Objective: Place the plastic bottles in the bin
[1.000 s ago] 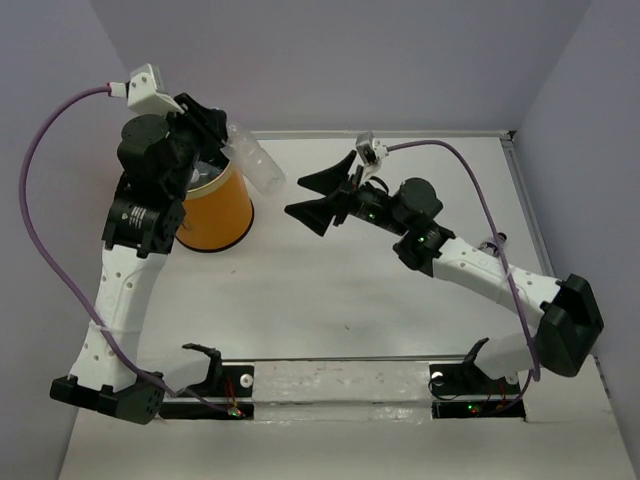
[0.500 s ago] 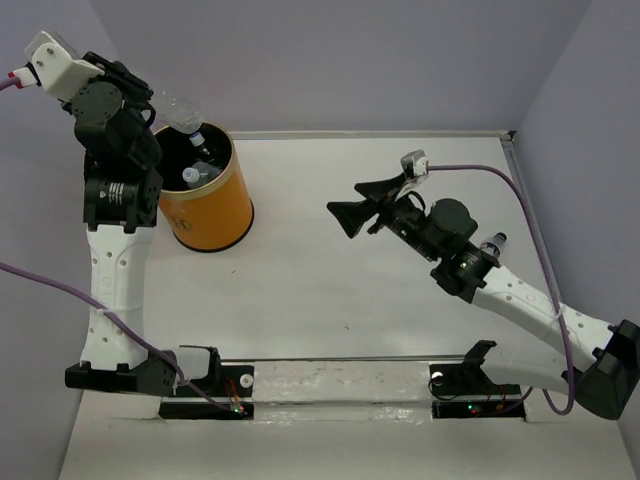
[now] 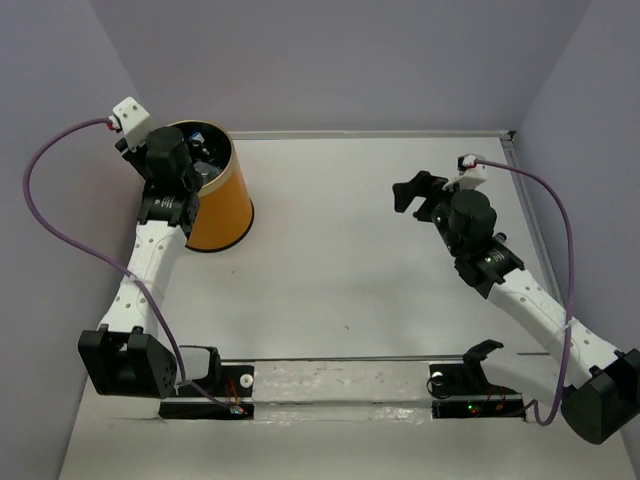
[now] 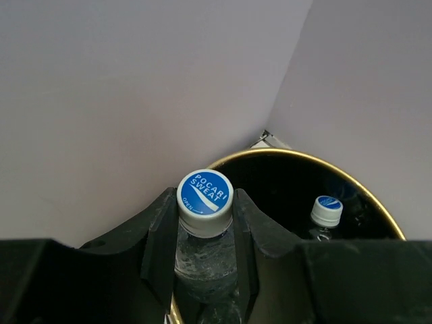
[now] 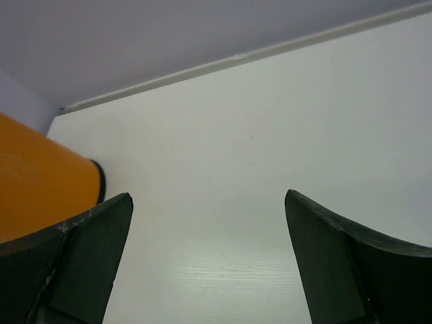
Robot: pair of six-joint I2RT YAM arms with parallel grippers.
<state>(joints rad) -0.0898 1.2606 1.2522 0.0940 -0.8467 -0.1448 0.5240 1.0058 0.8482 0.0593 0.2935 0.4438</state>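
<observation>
The orange bin (image 3: 222, 205) stands at the back left of the table. My left gripper (image 3: 198, 168) is over its near-left rim, shut on a clear plastic bottle (image 4: 204, 253) with a blue and white cap. The bottle stands upright between the fingers (image 4: 156, 236), just inside the gold rim (image 4: 304, 154). Another capped bottle (image 4: 327, 210) stands in the black inside of the bin. My right gripper (image 3: 415, 190) is open and empty above the table's right half; in its wrist view (image 5: 208, 197) the bin (image 5: 40, 196) is far to the left.
A small clear bottle (image 3: 498, 238) peeks out beside my right forearm near the right wall. Lilac walls close the table at the back and both sides. A black rail (image 3: 340, 385) with the arm bases runs along the near edge.
My left arm has swung the bottle from above the bin's back-left down to its rim. My right arm has drawn back to the right, its gripper still open.
</observation>
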